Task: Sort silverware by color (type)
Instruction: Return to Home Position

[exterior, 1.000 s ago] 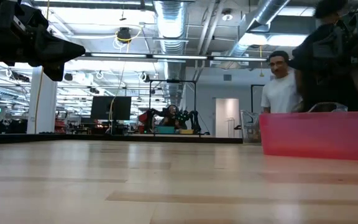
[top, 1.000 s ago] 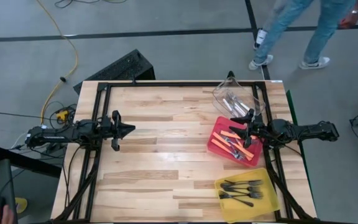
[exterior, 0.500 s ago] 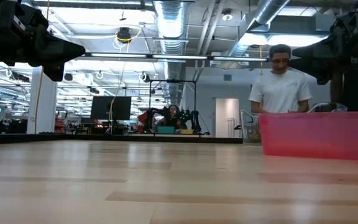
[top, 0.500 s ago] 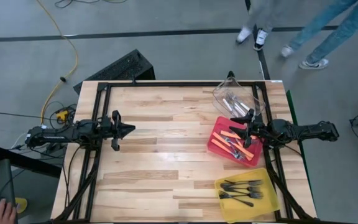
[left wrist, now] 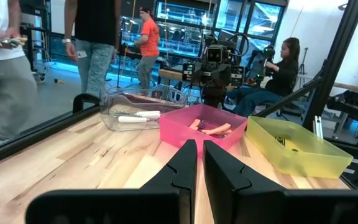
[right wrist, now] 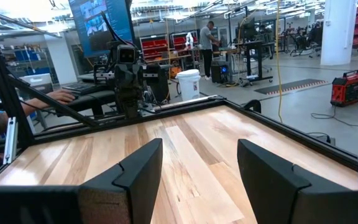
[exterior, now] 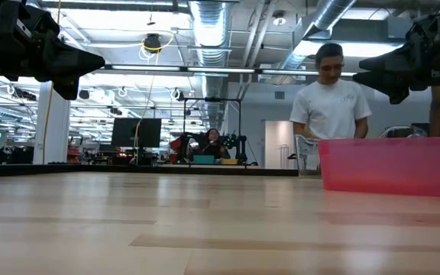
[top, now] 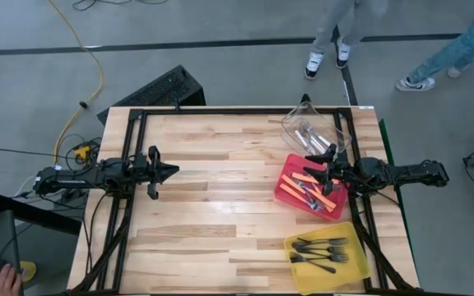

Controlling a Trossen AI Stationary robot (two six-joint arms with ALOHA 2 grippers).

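This is a large open robotics lab in an industrial hall. Bare silver ventilation ducts (exterior: pixel 208 23) and strip lights run under a high ceiling. The grey concrete floor (top: pixel 220 66) is marked with black tape lines, and a yellow cable (top: pixel 101 74) trails across it. The pale plank-wood surface (top: pixel 220 205) sits in a black metal frame. Beyond it stand red storage racks (right wrist: pixel 160 43), a large blue-lit screen (right wrist: pixel 98 18), a red boxy machine (right wrist: pixel 348 87) and a white bucket (right wrist: pixel 189 83). People work at benches, among them a seated person in black (left wrist: pixel 281 62).
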